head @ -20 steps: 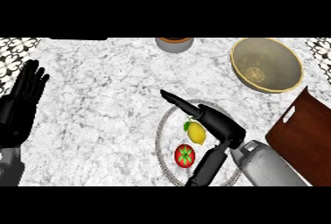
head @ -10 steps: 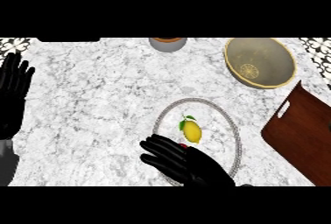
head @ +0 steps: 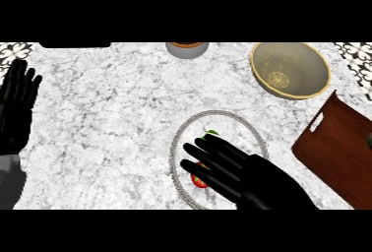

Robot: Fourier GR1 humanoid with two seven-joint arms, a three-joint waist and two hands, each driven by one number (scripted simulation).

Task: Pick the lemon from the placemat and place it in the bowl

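Looking steeply down from the head view, the marble counter [head: 109, 123] carries a round, pale placemat [head: 251, 130] with a beaded rim, lying right of centre. Over its lower half lies the right hand [head: 247, 174], black, entering from the lower edge with its fingers [head: 210, 155] straight and spread, pointing up and to the left. The lemon cannot be seen as a whole: only a small green leaf [head: 212, 132] shows just beyond the fingertips, so the fruit appears to lie under the hand, and whether the fingers touch it cannot be told. A red tomato [head: 197, 180] peeks out between the fingers at the placemat's lower left part. The bowl [head: 291, 70], tan with a lighter rim and a round pattern on its inner bottom, stands near the upper right, well apart from the placemat. A dark brown cutting board [head: 341, 152] with a handle slot lies tilted along the right edge, just beside the placemat. At the top edge, a small grey cup [head: 187, 49] with a brown rim is partly cut off. The left hand [head: 18, 106] rests open at the left edge, fingers straight and pointing up, with its grey forearm [head: 9, 179] below
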